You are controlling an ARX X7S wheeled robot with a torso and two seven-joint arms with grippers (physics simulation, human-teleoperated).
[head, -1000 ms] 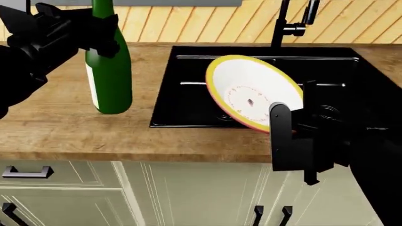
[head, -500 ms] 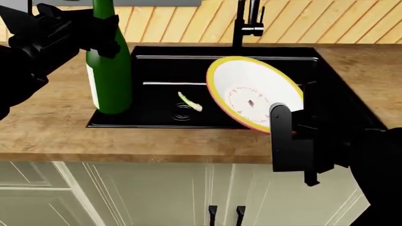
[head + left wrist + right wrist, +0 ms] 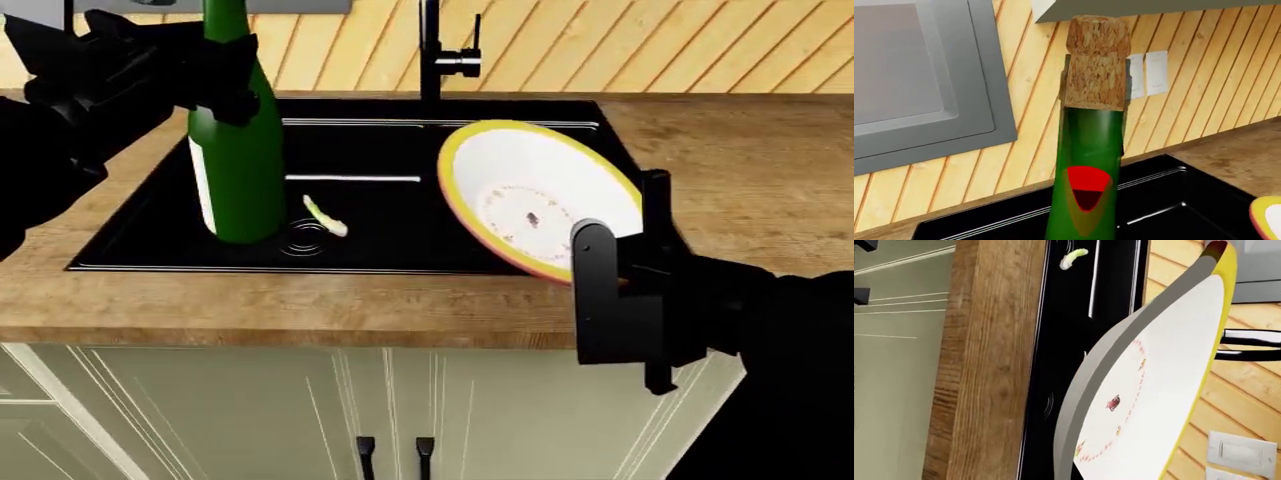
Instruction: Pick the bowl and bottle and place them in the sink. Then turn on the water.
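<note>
The left hand is clamped on the tall dark green glass bottle, upright over the matte black sink. The right hand grips the tilted, yellow-rimmed white bowl above the sink's right side.

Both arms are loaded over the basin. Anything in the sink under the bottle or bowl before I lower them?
Only a small green stalk lying by the drain, just beside the bottle. The sink floor below the bowl looks clear.
</note>
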